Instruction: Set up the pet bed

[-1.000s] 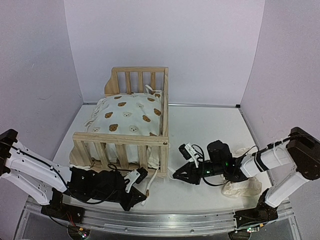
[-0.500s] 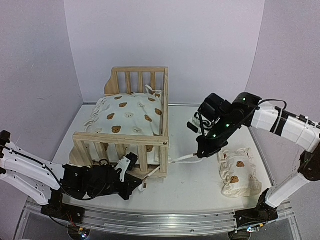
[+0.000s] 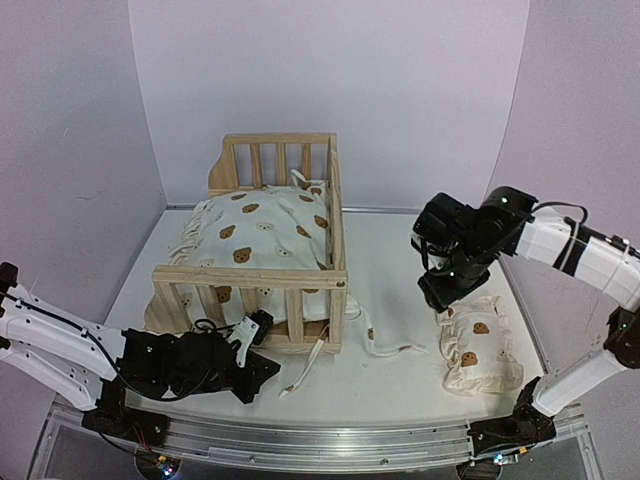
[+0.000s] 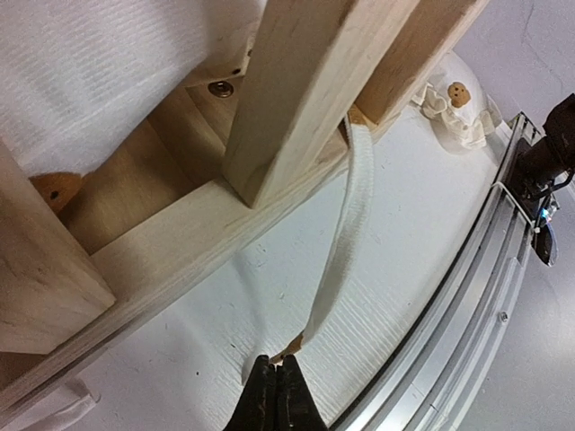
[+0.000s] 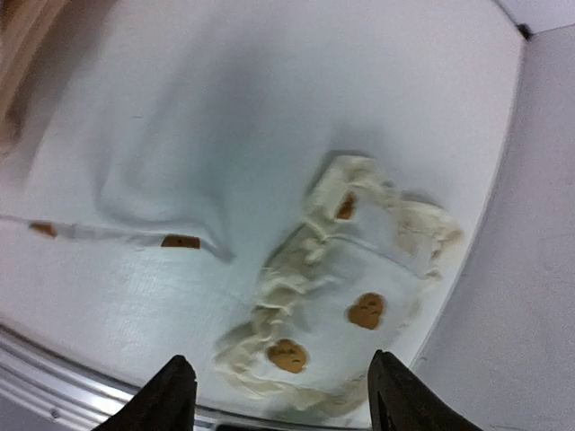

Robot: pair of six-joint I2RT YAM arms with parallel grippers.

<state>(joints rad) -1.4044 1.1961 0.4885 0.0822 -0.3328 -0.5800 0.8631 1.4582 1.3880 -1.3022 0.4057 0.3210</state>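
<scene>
The pet bed (image 3: 250, 276), a light pine slatted frame, stands left of the table's centre with the bear-print cushion (image 3: 268, 226) inside it. One cushion tie (image 4: 337, 256) runs from the bed's front right corner down towards my left gripper (image 4: 276, 366), which is shut and empty, with the tie's end free beyond its tips. In the top view this gripper (image 3: 272, 368) lies low in front of the bed. My right gripper (image 5: 283, 395) is open and empty, hovering over the small bear-print pillow (image 5: 355, 287). From above, that gripper (image 3: 440, 292) is right of the bed.
A second loose tie (image 3: 388, 347) lies on the table between the bed and the pillow (image 3: 478, 345). The metal rail (image 3: 320, 445) runs along the near edge. Purple walls close in the back and both sides.
My right gripper pulled a tie out from the bed's corner, let it go, opened and swung right above the pillow. The bed shifted slightly. My left gripper stayed shut.
</scene>
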